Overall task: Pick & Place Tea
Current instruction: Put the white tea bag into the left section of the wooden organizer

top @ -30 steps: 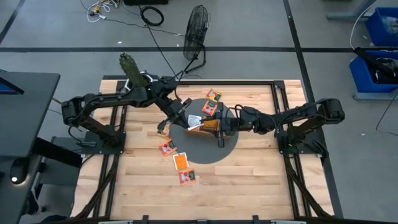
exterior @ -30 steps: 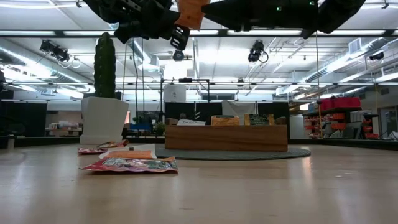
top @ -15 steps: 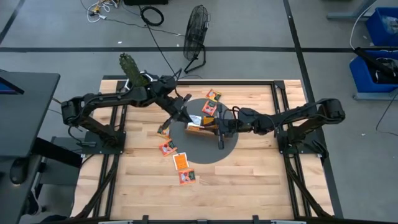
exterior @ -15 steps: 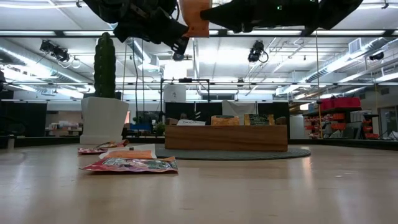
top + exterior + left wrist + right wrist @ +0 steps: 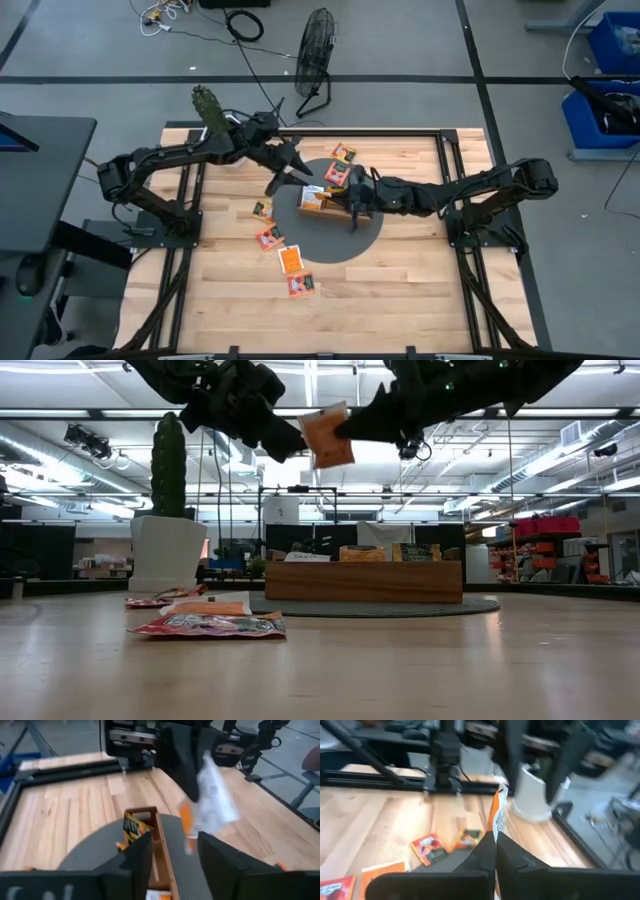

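An orange tea sachet (image 5: pixel 328 437) hangs in the air above the wooden compartment tray (image 5: pixel 360 582), with my right gripper (image 5: pixel 352 428) shut on it. My left gripper (image 5: pixel 172 865) is open just left of it, touching nothing. The tray (image 5: pixel 318 206) stands on a round grey mat (image 5: pixel 330 245) and holds some sachets. Several more sachets lie flat on the table: two beyond the tray (image 5: pixel 344 152) and others left of and nearer than the mat (image 5: pixel 268 237), (image 5: pixel 290 260). My right gripper pinches the sachet between its two fingers at one edge (image 5: pixel 495 827). The fingers come about level from the table's right. The sachet sticks out past the fingertips toward the left arm, tilted, lifted clear of tray and table.
A cactus in a white pot (image 5: pixel 168 510) stands at the table's far left corner. A fan (image 5: pixel 316 45) stands on the floor beyond the far edge. Two sachets (image 5: pixel 205 622) lie near the table's front left, with bare wood to their right.
My right gripper has shut on the sachet that my left gripper held. My left gripper has opened, let go and drawn back toward the table's far left. The sachet, now in my right gripper, has come lower and tilted.
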